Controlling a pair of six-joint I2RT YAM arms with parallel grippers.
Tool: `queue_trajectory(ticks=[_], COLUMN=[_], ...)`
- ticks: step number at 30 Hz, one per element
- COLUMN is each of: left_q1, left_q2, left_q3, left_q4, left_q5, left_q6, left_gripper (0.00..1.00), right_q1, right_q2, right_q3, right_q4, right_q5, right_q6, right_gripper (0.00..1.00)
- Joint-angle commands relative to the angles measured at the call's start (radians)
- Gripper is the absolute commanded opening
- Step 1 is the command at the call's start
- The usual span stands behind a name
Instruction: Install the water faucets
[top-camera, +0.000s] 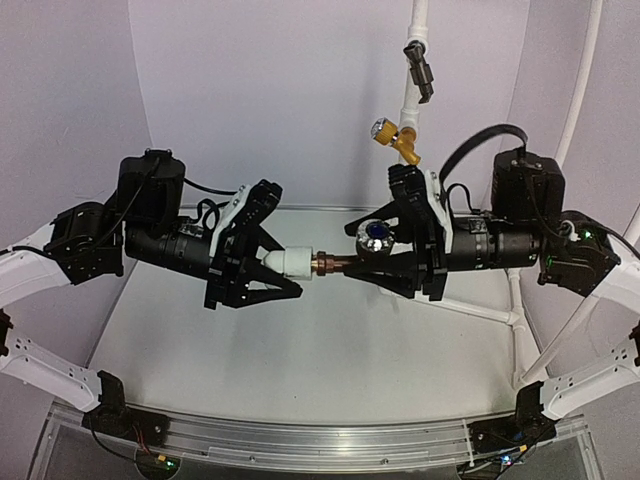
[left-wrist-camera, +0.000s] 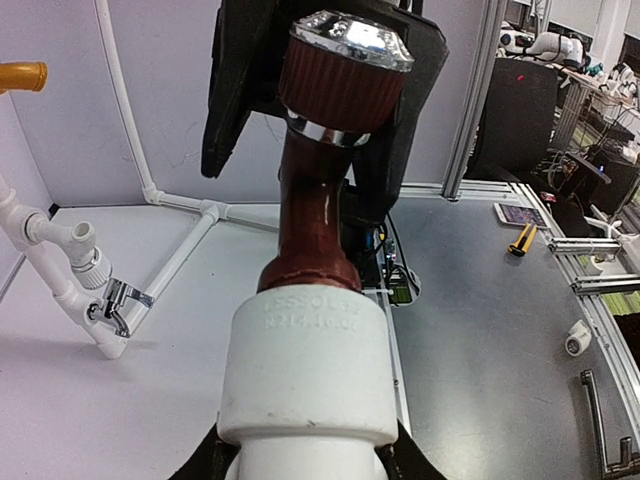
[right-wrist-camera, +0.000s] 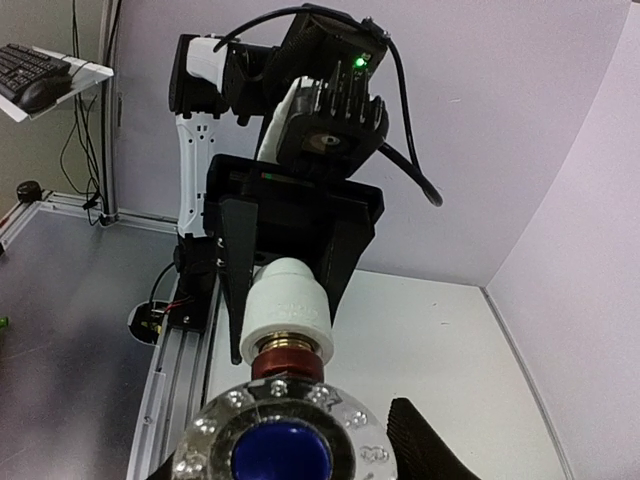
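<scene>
A water faucet (top-camera: 340, 265) hangs in mid-air between the two arms. It is a reddish-brown tap with a round knob (top-camera: 375, 236) with a blue centre. Its copper stem sits in the mouth of a white plastic fitting (top-camera: 296, 262). My left gripper (top-camera: 285, 265) is shut on that fitting (left-wrist-camera: 305, 370), and the tap body (left-wrist-camera: 315, 230) rises out of it. My right gripper (top-camera: 365, 262) stands around the tap from the right. In the right wrist view the knob (right-wrist-camera: 282, 440) fills the bottom and one finger (right-wrist-camera: 430, 445) shows beside it with a gap. Contact on the tap body is hidden.
A white pipe frame (top-camera: 480, 310) runs along the back right of the white table. It carries a yellow-brass valve (top-camera: 397, 140) and a dark valve (top-camera: 420, 70) higher up. A chrome tap (left-wrist-camera: 120, 300) sits on a lower pipe branch. An aluminium rail (top-camera: 320, 440) borders the near edge.
</scene>
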Motion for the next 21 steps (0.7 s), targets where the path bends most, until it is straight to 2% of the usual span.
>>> queue_trajectory(ticks=[1, 5, 7, 9, 13, 16, 18, 21], left_q1=[-0.007, -0.007, -0.007, -0.006, -0.008, -0.008, -0.010, -0.021], left_q2=[-0.021, -0.022, -0.028, -0.029, -0.029, -0.030, -0.029, -0.033], left_q3=[0.056, 0.049, 0.038, 0.034, 0.031, 0.033, 0.037, 0.041], left_q4=[0.070, 0.096, 0.110, 0.112, 0.100, 0.086, 0.070, 0.055], left_q5=[0.047, 0.066, 0.069, 0.076, 0.068, 0.048, 0.025, -0.027], left_q6=[-0.036, -0.071, -0.077, -0.075, -0.043, -0.005, 0.024, 0.086], left_gripper=[0.00, 0.00, 0.00, 0.00, 0.00, 0.00, 0.00, 0.03], right_q1=[0.000, 0.000, 0.001, 0.000, 0.000, 0.000, 0.000, 0.000], right_q2=[0.020, 0.022, 0.021, 0.023, 0.028, 0.029, 0.028, 0.026], right_q3=[0.031, 0.025, 0.021, 0.022, 0.033, 0.039, 0.042, 0.048], right_q4=[0.028, 0.028, 0.028, 0.028, 0.026, 0.019, 0.015, 0.009], right_q5=[0.050, 0.022, 0.003, -0.003, -0.016, -0.020, -0.021, -0.026], right_q6=[-0.109, -0.158, -0.164, -0.163, -0.129, -0.096, -0.083, -0.066], right_gripper=[0.51, 0.63, 0.63, 0.53, 0.21, 0.07, 0.01, 0.00])
